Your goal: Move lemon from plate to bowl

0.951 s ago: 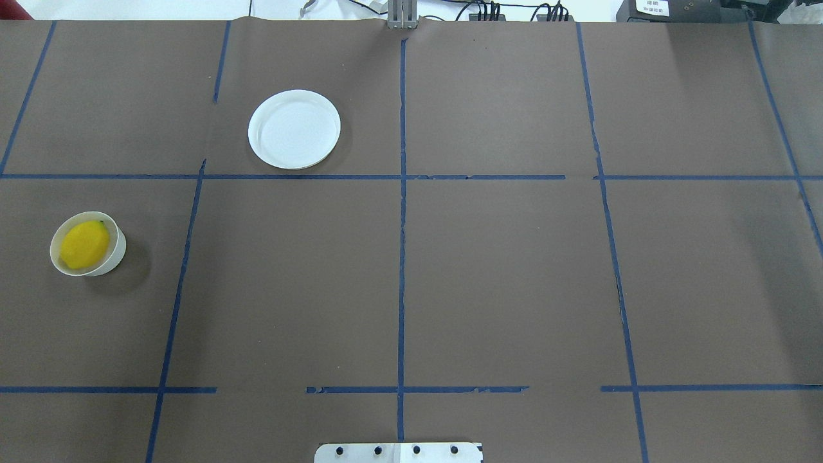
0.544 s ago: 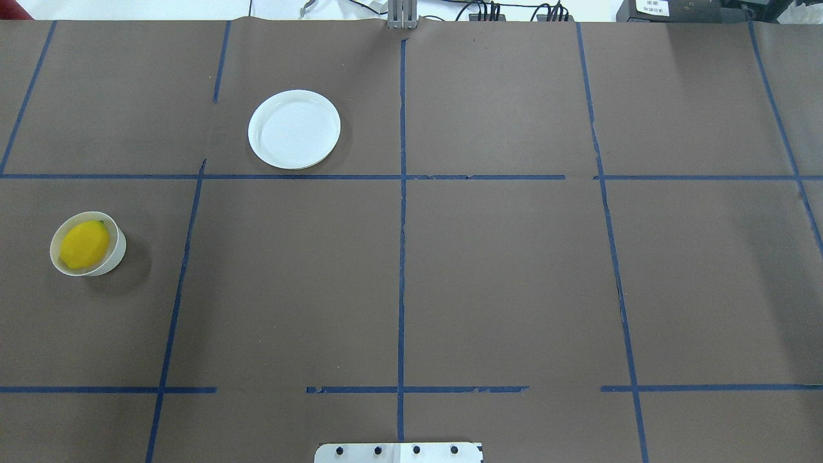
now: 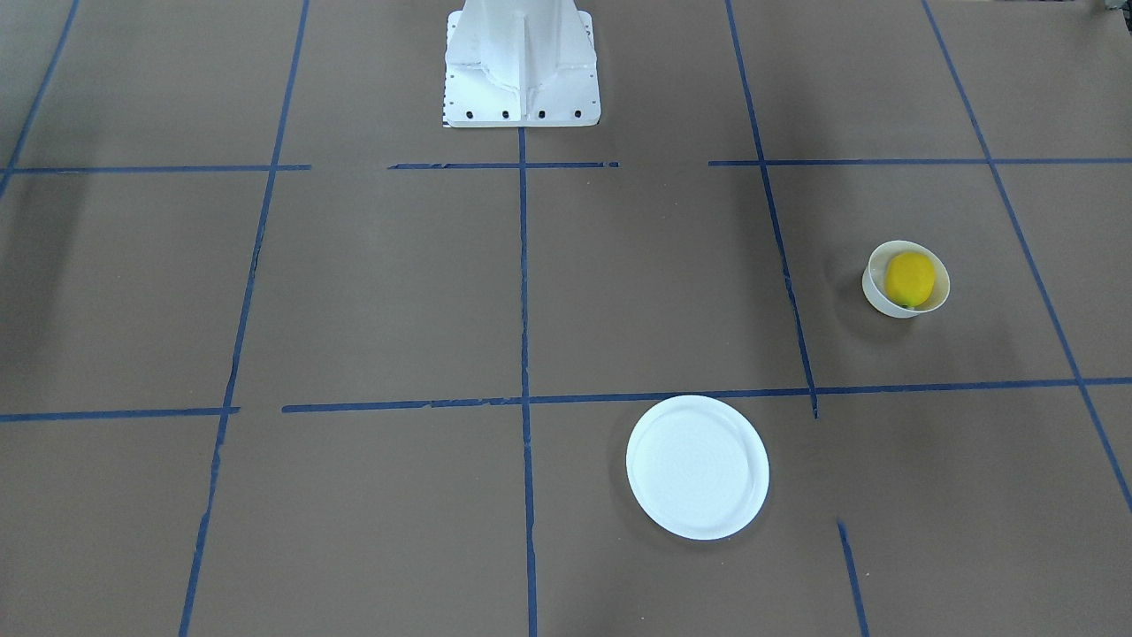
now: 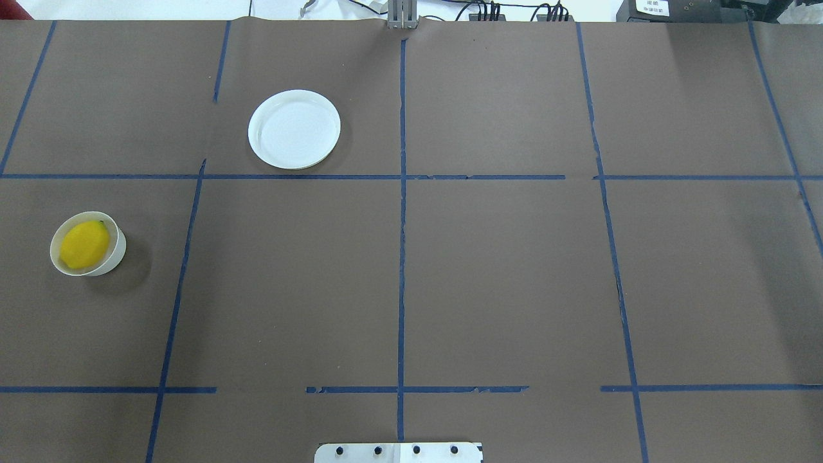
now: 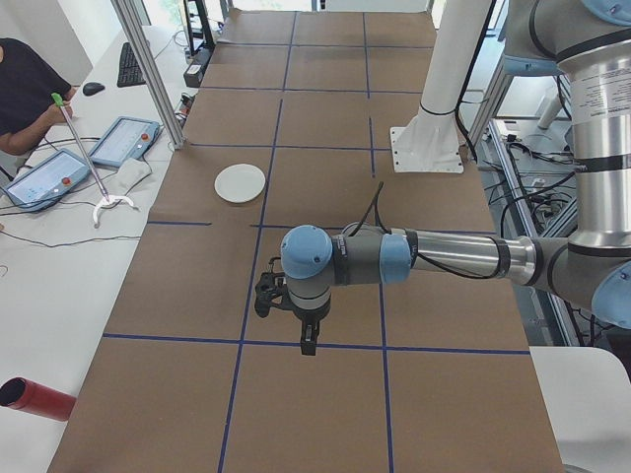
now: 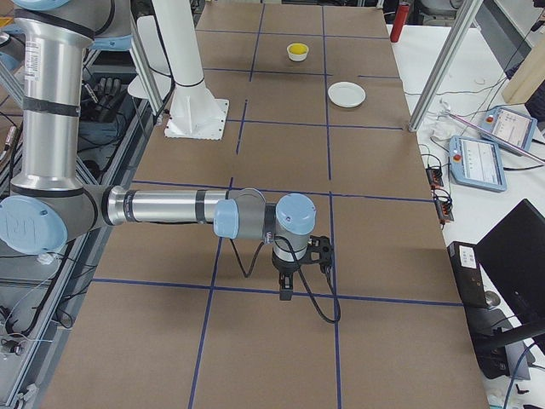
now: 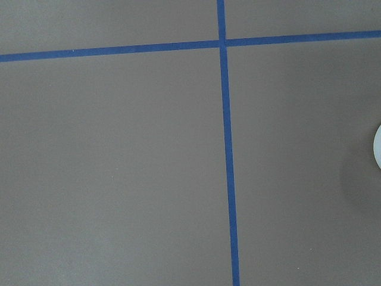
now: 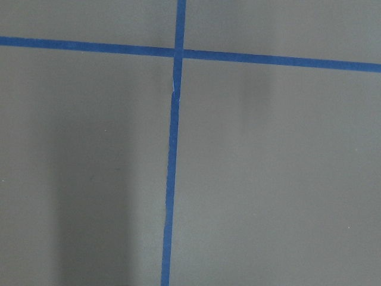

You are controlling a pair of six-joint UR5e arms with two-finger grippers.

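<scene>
The yellow lemon (image 4: 84, 244) lies inside the small cream-white bowl (image 4: 119, 249) on the robot's left side of the table; both also show in the front-facing view, the lemon (image 3: 910, 278) in the bowl (image 3: 875, 297). The flat white plate (image 4: 294, 128) is bare, farther out and nearer the middle, and also shows in the front-facing view (image 3: 697, 466). My left gripper (image 5: 308, 343) and right gripper (image 6: 285, 292) show only in the side views, pointing down over the tape grid, away from the dishes. I cannot tell whether either is open or shut.
Brown paper with blue tape lines covers the table. The robot's white base (image 3: 520, 62) stands at the near edge. Side tables hold tablets (image 5: 123, 139) and a grabber tool (image 5: 89, 158); a person (image 5: 25, 89) sits there. A red cylinder (image 5: 35, 398) lies beside the table.
</scene>
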